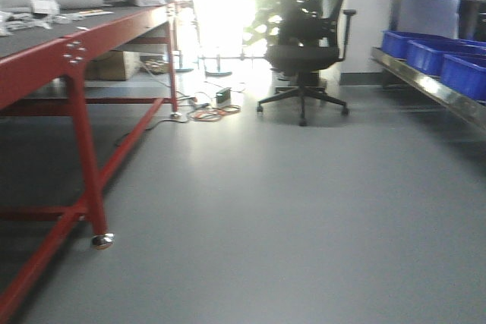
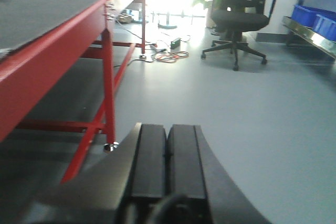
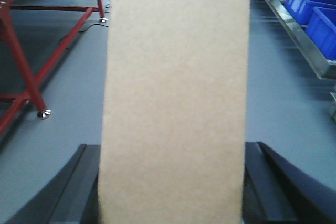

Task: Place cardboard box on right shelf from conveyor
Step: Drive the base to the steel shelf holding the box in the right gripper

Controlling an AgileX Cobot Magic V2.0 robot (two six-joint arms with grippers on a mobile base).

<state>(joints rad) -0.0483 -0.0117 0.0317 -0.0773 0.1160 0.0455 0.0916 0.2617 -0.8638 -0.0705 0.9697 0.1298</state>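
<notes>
The plain tan cardboard box [image 3: 176,93] fills the middle of the right wrist view, standing up out of my right gripper [image 3: 173,182], whose two black fingers press on its left and right sides. My left gripper [image 2: 167,156] is shut, pads together, with nothing between them, over bare grey floor. The conveyor [image 1: 45,58], a dark belt on a red frame, runs along the left; it also shows as the conveyor [image 2: 47,51] in the left wrist view. The right shelf [image 1: 433,81], shiny steel, lines the right side, and its lip [image 3: 294,30] shows beyond the box.
Blue plastic bins [image 1: 448,62] sit on the shelf. A black office chair [image 1: 307,51] stands ahead in the middle distance, with cables [image 1: 213,108] on the floor near it. Red conveyor legs [image 1: 87,172] end in a steel foot [image 1: 102,241]. Grey floor lies between conveyor and shelf.
</notes>
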